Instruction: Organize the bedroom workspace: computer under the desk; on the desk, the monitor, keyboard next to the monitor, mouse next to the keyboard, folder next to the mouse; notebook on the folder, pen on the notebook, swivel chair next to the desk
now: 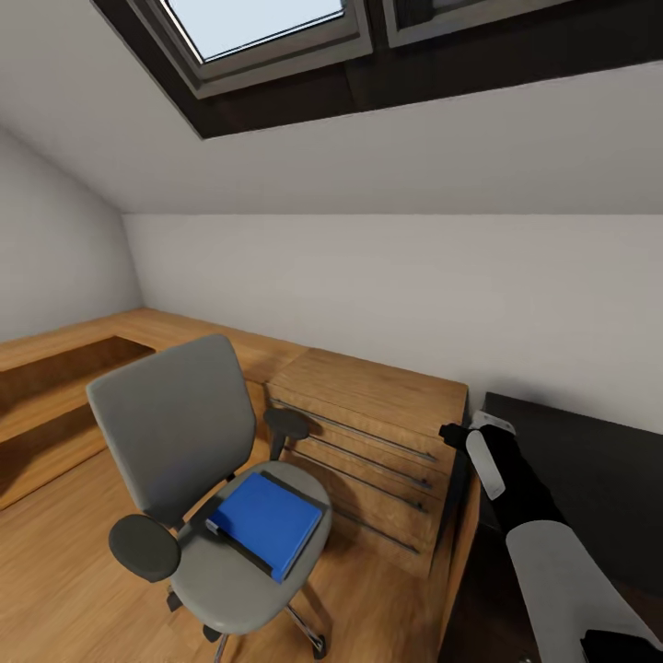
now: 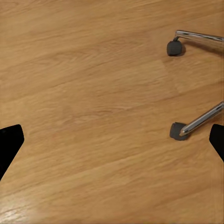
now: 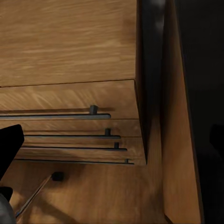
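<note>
Head view: I see the folder [image 1: 267, 521] lying flat on the swivel chair [image 1: 198, 479] seat, well off to the left of my right gripper [image 1: 458, 435], whose fingers sit wide apart above the wooden drawer unit [image 1: 368, 442]. My left gripper [image 2: 112, 140] hangs spread over bare floor [image 2: 93, 93], near the chair's casters.

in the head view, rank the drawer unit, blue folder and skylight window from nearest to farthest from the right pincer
1. Wooden drawer unit, just left of the right pincer.
2. Blue folder, farther left, lying on the swivel chair seat.
3. Skylight window, high overhead.
</note>
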### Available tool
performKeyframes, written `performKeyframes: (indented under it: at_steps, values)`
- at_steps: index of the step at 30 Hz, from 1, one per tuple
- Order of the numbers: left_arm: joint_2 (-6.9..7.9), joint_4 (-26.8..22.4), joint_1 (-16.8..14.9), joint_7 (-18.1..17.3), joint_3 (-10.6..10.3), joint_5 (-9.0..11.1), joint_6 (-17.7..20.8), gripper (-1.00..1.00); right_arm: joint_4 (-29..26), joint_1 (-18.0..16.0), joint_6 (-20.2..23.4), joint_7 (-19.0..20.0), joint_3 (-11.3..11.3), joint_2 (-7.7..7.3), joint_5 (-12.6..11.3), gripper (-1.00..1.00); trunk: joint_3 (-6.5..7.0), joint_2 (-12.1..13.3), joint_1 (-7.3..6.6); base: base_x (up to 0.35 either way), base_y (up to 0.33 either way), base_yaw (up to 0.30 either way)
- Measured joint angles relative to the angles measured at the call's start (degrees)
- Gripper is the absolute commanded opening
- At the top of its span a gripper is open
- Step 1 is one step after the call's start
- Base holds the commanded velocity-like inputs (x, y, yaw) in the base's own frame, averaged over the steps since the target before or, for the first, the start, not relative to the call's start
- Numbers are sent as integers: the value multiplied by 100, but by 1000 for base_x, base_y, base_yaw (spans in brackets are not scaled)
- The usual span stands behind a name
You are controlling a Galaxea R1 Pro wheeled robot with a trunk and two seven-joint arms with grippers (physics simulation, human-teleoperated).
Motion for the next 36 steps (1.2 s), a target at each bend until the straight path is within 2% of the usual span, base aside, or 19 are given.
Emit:
performKeyframes:
  at_steps: [5,6,8,11,17,32,36]
  values:
    - [-3,12,1,-26,-9,-7,6,100,10,7,-7,-8,2,36,3,100,-2,0,0,0,0,116]
    - [-7,71,2,-37,-21,-23,5,100,19,12,-14,-17,57,85,5,100,-6,0,0,0,0,245]
    - [-8,78,2,-39,-24,-32,6,100,24,13,-15,-18,189,88,22,100,-13,0,0,0,0,246]
    - [-8,83,2,-39,-25,-34,6,100,34,15,-16,-18,273,89,38,100,-23,0,0,0,0,247]
    - [-8,85,2,-39,-25,-35,12,100,34,47,-16,-16,316,89,51,100,-45,0,0,0,0,229]
    - [-7,88,0,-41,-25,-36,16,100,1,158,-19,-9,328,85,51,100,-52,0,0,0,0,18]
    - [-8,86,1,-39,-25,-35,22,100,2,161,-26,-9,335,92,41,100,-52,0,0,0,0,155]
